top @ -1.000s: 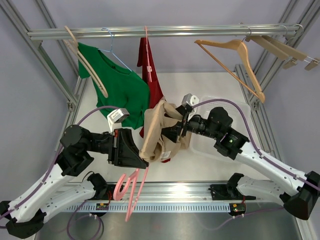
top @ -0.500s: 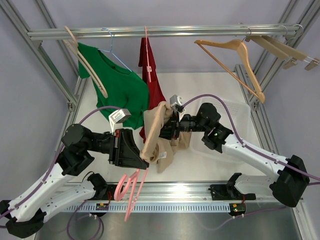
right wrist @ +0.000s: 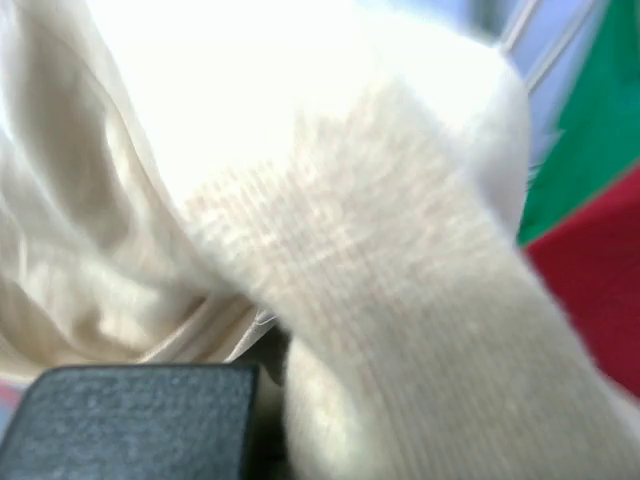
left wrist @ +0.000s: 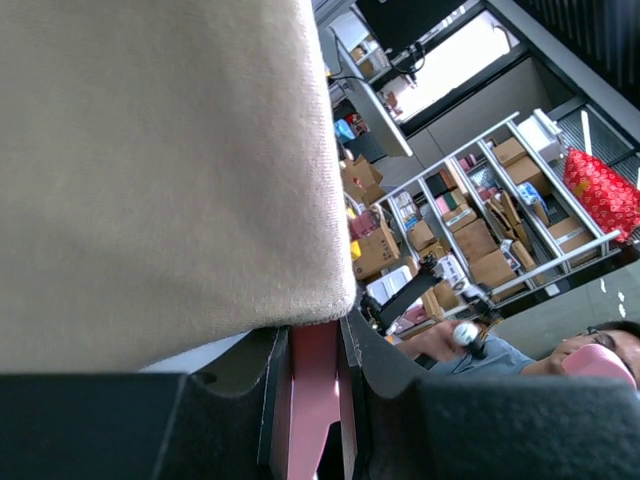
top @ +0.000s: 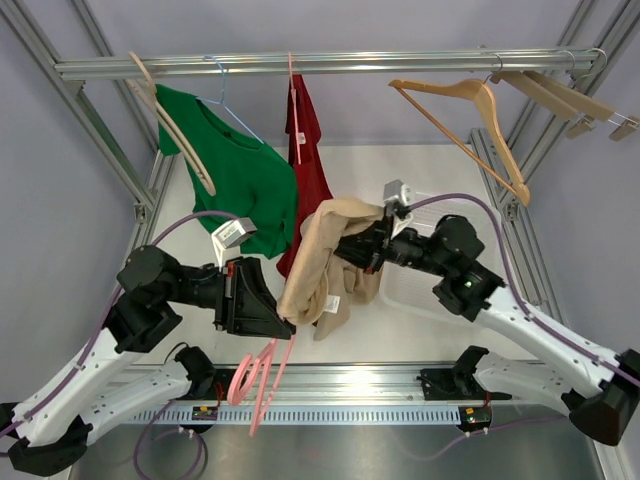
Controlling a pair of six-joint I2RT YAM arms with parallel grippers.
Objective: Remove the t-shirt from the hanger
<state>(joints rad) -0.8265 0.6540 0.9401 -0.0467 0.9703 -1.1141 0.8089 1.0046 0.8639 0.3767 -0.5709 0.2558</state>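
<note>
Top view: left gripper (top: 284, 324) is held high, near the front edge of the counter (top: 420, 165). Its jaws are closed on the pink hanger (left wrist: 312, 400), which dangles below them, past the front rail. In the left wrist view the pink strip sits pinched between the two dark fingers (left wrist: 230, 420), with beige cloth draped just above it.

The beige t-shirt (top: 318, 262) hangs bunched in mid-air between the two arms. Its top is lifted toward the right gripper (top: 350, 243) and its other end reaches across to the left gripper. The right jaws are clamped on the shirt's upper fold (fabric fills almost the whole right wrist view, and only one dark finger shows at bottom left). I can't tell how much of the hanger is inside the shirt, since the cloth hides that part.

Behind, on the rail (top: 320, 63): a green t-shirt (top: 245, 178) on the left and a red t-shirt (top: 306, 150) beside it. A bare wooden hanger (top: 462, 105) is on the right. A clear bin (top: 415, 297) sits on the counter under the right arm.
</note>
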